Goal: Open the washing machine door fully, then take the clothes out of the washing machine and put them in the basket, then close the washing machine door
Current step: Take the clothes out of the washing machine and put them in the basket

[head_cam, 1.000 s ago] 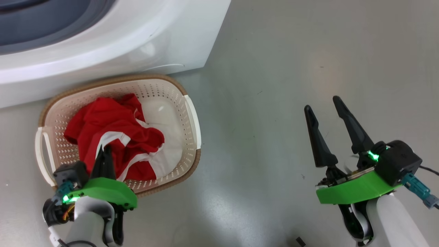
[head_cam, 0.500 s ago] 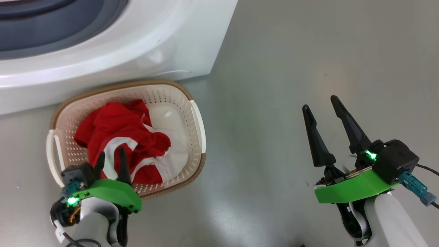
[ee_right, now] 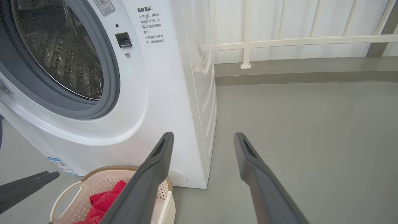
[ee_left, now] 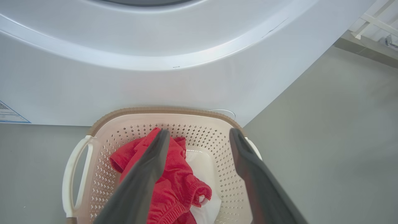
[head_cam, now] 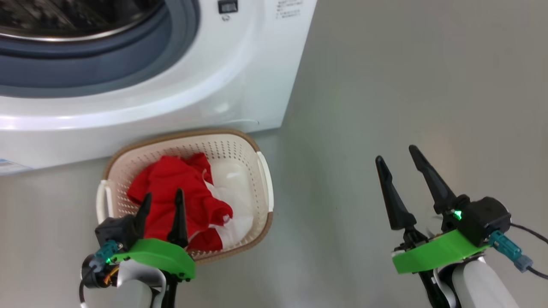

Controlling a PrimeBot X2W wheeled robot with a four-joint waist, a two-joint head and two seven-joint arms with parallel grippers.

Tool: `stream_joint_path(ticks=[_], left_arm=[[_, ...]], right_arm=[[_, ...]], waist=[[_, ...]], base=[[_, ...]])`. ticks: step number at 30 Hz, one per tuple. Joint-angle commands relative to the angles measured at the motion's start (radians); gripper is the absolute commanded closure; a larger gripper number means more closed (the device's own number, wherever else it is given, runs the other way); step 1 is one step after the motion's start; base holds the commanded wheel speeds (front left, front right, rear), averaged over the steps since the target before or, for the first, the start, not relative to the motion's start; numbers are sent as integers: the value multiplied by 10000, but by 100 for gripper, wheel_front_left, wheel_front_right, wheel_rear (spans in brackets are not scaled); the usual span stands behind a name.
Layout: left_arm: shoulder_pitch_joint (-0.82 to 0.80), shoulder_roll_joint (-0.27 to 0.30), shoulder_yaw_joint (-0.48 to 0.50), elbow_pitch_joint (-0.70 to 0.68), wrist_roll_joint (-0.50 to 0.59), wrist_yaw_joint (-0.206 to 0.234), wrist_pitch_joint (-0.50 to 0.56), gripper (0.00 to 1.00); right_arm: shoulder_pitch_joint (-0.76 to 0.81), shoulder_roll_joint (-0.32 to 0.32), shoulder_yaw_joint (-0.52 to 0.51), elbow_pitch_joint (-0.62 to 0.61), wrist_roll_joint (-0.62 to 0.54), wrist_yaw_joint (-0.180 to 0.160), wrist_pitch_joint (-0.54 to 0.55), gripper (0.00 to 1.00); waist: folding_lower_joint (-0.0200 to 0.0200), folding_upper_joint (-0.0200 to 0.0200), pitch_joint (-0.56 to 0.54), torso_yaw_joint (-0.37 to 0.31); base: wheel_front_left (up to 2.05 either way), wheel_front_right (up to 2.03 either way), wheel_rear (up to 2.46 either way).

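Note:
The red clothes [head_cam: 180,201] with white panels lie loose in the cream basket [head_cam: 265,179], which stands on the floor against the white washing machine [head_cam: 239,72]. My left gripper [head_cam: 163,200] hangs open over the basket's near side, fingers apart above the fabric and holding nothing. In the left wrist view the clothes [ee_left: 177,180] lie between and below its spread fingers [ee_left: 149,174]. My right gripper [head_cam: 396,156] is open over bare floor to the right. The drum [ee_right: 62,53] stands uncovered inside its grey ring. The washing machine door is out of view.
Grey floor [head_cam: 406,77] stretches to the right of the machine. A white railing [ee_right: 295,40] runs along the back wall. A blue label [ee_left: 9,113] sits low on the machine's front.
My left gripper opened and let go of the red clothes, which now rest in the basket. The head view tilted up, bringing the drum opening into sight.

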Motion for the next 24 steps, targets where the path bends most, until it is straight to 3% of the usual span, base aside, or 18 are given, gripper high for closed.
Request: stream_joint_path(ticks=[1, 14, 24], left_arm=[[281, 116, 194, -453, 41, 96, -80, 0], [1742, 116, 120, -3460, 819, 345, -80, 0], [2750, 468, 48, -4376, 1710, 546, -60, 0]], right_arm=[[199, -68, 237, -180, -167, 48, -63, 0], [936, -68, 113, 147, -399, 48, -63, 0], [1419, -68, -10, 357, -669, 48, -63, 0]], waist=[[0, -1, -591, 393], [0, -1, -2242, 1032], [0, -1, -3193, 1127]], base=[[0, 0, 0], [0, 0, 0], [0, 0, 0]])
